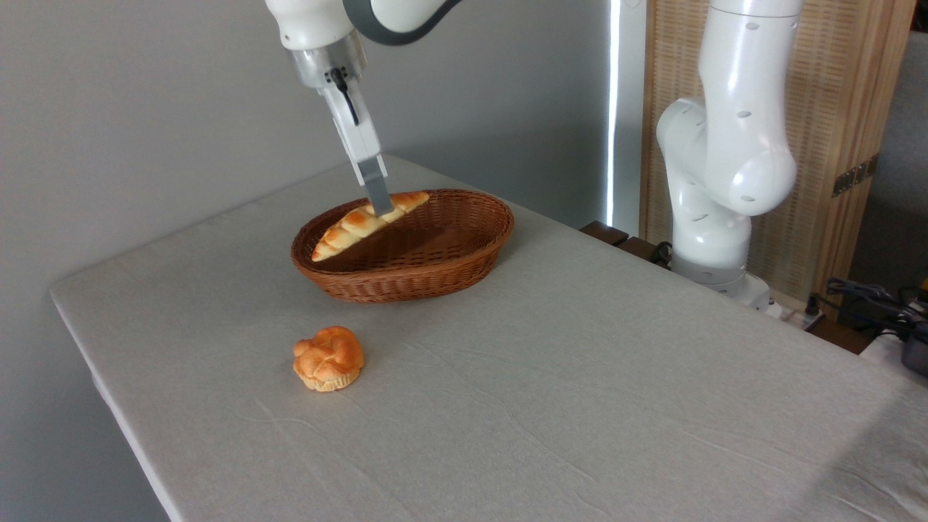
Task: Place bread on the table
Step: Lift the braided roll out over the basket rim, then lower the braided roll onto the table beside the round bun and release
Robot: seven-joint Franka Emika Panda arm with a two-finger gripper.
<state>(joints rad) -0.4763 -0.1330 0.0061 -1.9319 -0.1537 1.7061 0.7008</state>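
Lifting a braided loaf out of a brown wicker basket, the Franka arm's claw is clamped on the bread a little right of its middle. The loaf hangs tilted, its right tip higher and level with the basket's far rim, its left tip drooping toward the near-left rim; whether that low end touches the wicker cannot be told from here.

To do this step well, the arm would likely need to carry the loaf higher until the sagging left end is plainly above the rim before travelling sideways, since an off-centre pinch lets a long loaf swing or slip. A slow move to bare cloth, then a low release with the loaf nearly level, looks the safest finish.

The count: one braided loaf, held over the basket; one small knotted bun sitting on the cloth-covered surface, well in front of the basket; one basket, holding nothing else visible; two robot arms.
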